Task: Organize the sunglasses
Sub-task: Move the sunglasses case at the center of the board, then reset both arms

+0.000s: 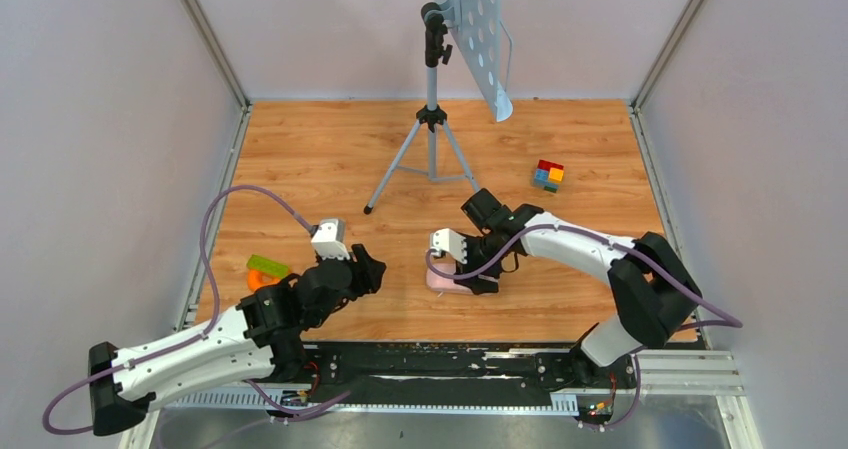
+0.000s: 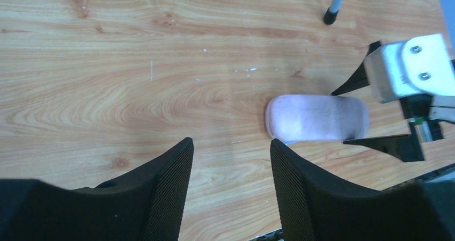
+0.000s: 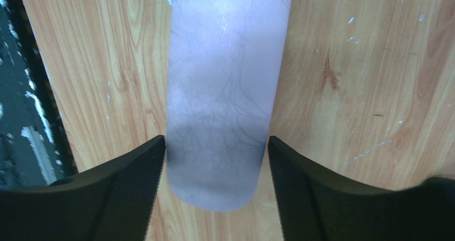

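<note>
Right claw (image 3: 215, 144) releases pale pink oval case (image 3: 222, 64), fingers astride its two long sides. Case lies flat on wooden worktop (image 2: 134, 90). Left claw (image 2: 230, 144) released, jaws apart over wood, near case. Sunglasses not visible in any view; cannot tell where.

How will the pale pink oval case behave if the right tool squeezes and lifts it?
The pale pink case has a smooth rounded shape, so it is probably stiff, not floppy. Its surface shows a sheen, so it may slip in the right tool. Lying flat, it seems unlikely to roll.
</note>
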Robot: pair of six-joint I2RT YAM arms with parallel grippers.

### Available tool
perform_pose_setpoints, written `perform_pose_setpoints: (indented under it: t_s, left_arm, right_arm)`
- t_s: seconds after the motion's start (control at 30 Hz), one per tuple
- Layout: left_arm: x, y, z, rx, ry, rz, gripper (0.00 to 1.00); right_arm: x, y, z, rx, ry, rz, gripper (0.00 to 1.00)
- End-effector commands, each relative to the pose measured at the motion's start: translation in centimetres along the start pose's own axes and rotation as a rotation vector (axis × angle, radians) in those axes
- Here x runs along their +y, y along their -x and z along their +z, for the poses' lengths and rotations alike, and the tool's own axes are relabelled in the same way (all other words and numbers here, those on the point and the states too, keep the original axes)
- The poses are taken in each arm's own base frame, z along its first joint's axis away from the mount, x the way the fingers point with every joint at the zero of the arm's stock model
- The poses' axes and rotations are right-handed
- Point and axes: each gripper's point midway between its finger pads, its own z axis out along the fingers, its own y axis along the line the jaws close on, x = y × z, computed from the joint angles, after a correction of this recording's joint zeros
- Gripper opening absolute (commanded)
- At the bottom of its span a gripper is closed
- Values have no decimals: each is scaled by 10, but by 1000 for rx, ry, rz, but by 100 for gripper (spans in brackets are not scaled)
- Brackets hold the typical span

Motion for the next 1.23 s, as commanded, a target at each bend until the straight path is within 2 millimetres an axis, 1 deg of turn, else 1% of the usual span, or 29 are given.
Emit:
perform_pose_setpoints:
  t_s: [0.0,0.03,0.1,0.17,0.2,0.23,0.3,0.37,0.4,0.47,0.5,0.57,0.6,0.67,0.7,0.77,0.83,0.9,0.97,1.03,1.07,1.13,1.2]
  left_arm:
    - [-5,4,-1,31,20,77,61]
    - [-6,5,-2,40,23,103,62]
    - [-10,12,-3,52,30,172,66]
    - [-11,21,-5,57,51,256,71]
    - [-8,26,-6,56,80,291,75]
    - [-4,32,-7,52,110,327,80]
    - [0,41,-6,49,142,411,84]
    - [8,51,-3,57,180,460,88]
    - [14,56,0,64,196,467,90]
    - [22,63,8,85,195,455,93]
    - [27,68,14,81,199,434,93]
    - [38,74,25,88,196,383,94]
    - [41,75,29,94,184,351,94]
    - [39,78,35,100,145,303,96]
    - [39,79,36,100,139,295,99]
    - [36,84,34,100,137,308,100]
    - [34,93,31,103,136,352,100]
    - [38,100,29,98,165,393,100]
    - [42,95,32,99,173,402,100]
    - [46,79,38,104,149,391,100]
    - [45,74,40,102,126,396,100]
    - [45,81,37,85,137,398,100]
    - [46,84,37,61,144,402,100]
  right_arm:
    - [5,16,-14,-47,-7,28,86]
    - [5,19,-22,-67,-27,29,89]
    - [5,22,-38,-102,-76,40,91]
    - [3,20,-55,-137,-124,71,92]
    - [1,17,-63,-158,-148,100,93]
    - [-1,14,-73,-189,-171,137,93]
    - [-7,6,-92,-254,-220,235,94]
    - [-20,-1,-115,-338,-296,354,94]
    - [-34,-11,-131,-377,-371,444,99]
    - [-58,-34,-156,-417,-550,637,100]
    - [-65,-44,-166,-434,-606,695,100]
    - [-72,-59,-178,-464,-666,759,100]
    - [-76,-68,-184,-470,-713,799,100]
    - [-79,-80,-194,-498,-784,843,100]
    - [-80,-85,-205,-526,-831,865,100]
    - [-81,-92,-219,-564,-884,908,100]
    - [-80,-94,-223,-580,-899,910,100]
    - [-79,-96,-224,-588,-908,918,100]
    - [-80,-96,-225,-593,-911,918,100]
    - [-81,-97,-224,-591,-910,918,100]
    - [-82,-98,-223,-588,-910,917,99]
    - [-83,-100,-216,-582,-888,926,97]
    - [-85,-98,-215,-589,-872,924,97]
